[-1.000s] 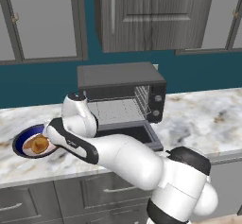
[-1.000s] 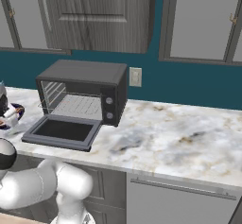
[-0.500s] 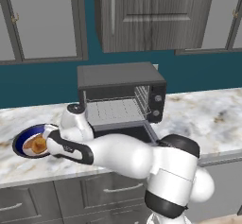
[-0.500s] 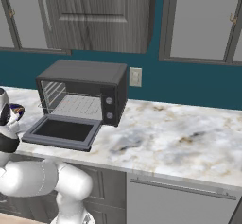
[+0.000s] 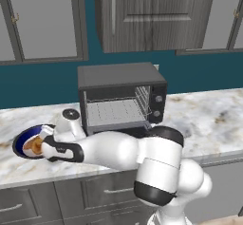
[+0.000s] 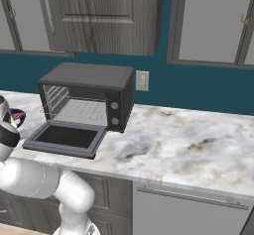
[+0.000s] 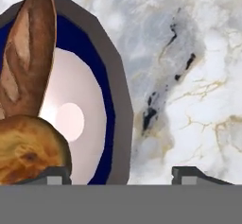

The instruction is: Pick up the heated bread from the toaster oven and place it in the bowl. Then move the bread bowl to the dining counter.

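The bowl (image 5: pixel 18 142), dark grey outside and blue inside with a white bottom, sits on the worktop left of the toaster oven (image 5: pixel 121 93). The heated bread (image 7: pixel 28 150), a golden-brown bun, lies in the bowl beside a long brown stick of bread (image 7: pixel 29 53). My gripper (image 7: pixel 120 176) hangs low over the bowl's near rim (image 7: pixel 120 124). It is open, with one fingertip (image 7: pixel 56 175) above the bun and the other over the marble outside. From the left base view the gripper (image 5: pixel 42 147) is at the bowl's right edge. The oven's door (image 6: pixel 67 139) is down and its rack bare. The dining counter is out of view.
The marble worktop (image 6: pixel 188 145) runs along a teal wall under grey wall cabinets (image 5: pixel 142 15). My own arm stretches across the front of the oven toward the left. A wall socket (image 6: pixel 142 80) sits behind the oven. A sliver of the bowl (image 6: pixel 16 115) shows past my arm.
The hand has dropped lower onto the bowl's right rim, and the arm has folded down in front of the oven. Bowl, bun and oven have not moved.
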